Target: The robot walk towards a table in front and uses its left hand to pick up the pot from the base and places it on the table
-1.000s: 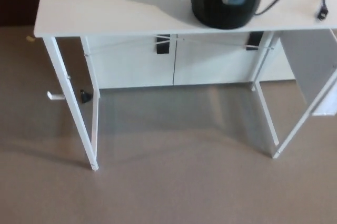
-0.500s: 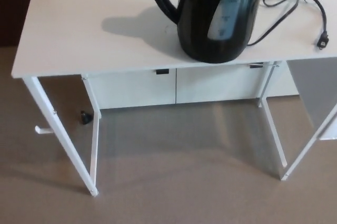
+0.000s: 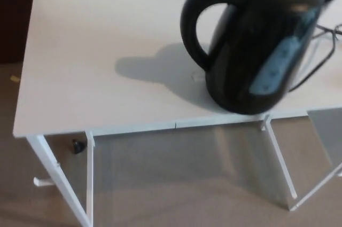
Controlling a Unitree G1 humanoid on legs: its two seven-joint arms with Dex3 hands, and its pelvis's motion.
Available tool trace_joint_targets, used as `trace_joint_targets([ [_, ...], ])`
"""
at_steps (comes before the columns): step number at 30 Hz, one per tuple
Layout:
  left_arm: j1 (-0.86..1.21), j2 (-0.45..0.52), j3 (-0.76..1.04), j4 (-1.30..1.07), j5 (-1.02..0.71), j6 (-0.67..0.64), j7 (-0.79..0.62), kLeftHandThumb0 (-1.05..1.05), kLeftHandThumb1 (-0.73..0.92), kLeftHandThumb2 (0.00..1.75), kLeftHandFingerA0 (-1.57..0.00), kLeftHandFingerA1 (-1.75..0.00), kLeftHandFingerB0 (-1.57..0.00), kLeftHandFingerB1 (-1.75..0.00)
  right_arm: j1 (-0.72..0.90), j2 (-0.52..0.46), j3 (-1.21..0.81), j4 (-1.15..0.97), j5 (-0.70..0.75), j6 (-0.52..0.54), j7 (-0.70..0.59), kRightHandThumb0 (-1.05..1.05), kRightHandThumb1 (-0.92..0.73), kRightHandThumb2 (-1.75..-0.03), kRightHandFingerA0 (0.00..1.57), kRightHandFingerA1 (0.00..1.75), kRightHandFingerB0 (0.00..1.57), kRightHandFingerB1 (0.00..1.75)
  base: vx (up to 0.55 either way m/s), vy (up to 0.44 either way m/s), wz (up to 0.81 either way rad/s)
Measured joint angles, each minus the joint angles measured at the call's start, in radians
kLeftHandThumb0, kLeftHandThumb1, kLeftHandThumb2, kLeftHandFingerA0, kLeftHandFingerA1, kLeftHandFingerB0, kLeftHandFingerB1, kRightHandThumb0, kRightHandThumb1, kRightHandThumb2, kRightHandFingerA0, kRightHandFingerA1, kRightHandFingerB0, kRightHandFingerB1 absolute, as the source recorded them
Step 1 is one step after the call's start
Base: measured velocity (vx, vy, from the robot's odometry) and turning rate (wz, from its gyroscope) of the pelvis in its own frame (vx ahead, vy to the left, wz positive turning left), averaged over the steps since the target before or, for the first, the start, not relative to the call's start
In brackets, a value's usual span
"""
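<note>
White table [image 3: 96, 51] across most of view, pale top, front edge running left to right. Beige carpet floor [image 3: 176, 184] below and in front of table. Black pot [image 3: 256, 51] upright on table top, right side, close to front edge, blurred. Curved handle [image 3: 189, 24] toward table's middle; bluish window strip [image 3: 278, 61] on side facing table's front-right. Base under pot not distinguishable. Pot's shadow on table top, to its left. Thin white legs [image 3: 53, 179] under table's front corners. Black cord [image 3: 330, 51] on table top just behind pot, far right. Small black item [image 3: 78, 146] on floor under table's left end, too small to ID. Robot hands: neither in view, so can't tell how open or whether holding anything.
</note>
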Motion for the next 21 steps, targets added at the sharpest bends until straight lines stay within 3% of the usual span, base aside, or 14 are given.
trace_joint_targets([
  [12, -0.002, -0.004, -0.002, -0.008, 0.001, 0.0, 0.001, -0.63, 0.48, 0.75, -0.22, -0.4, -0.15, -0.37, -0.005, -0.003, -0.004, -0.001, 0.001, 0.0, 0.003, -0.96, -0.29, -0.7, 0.56, 0.67, 0.46, 0.57, 0.26, -0.082, 0.01],
  [21, 0.003, -0.003, -0.003, -0.008, 0.001, 0.0, 0.001, -0.62, 0.47, 0.75, -0.24, -0.41, -0.17, -0.38, -0.003, -0.003, -0.002, 0.001, 0.0, 0.0, -0.002, -0.91, -0.3, -0.71, 0.53, 0.67, 0.52, 0.6, 0.08, 0.025, -0.1],
])
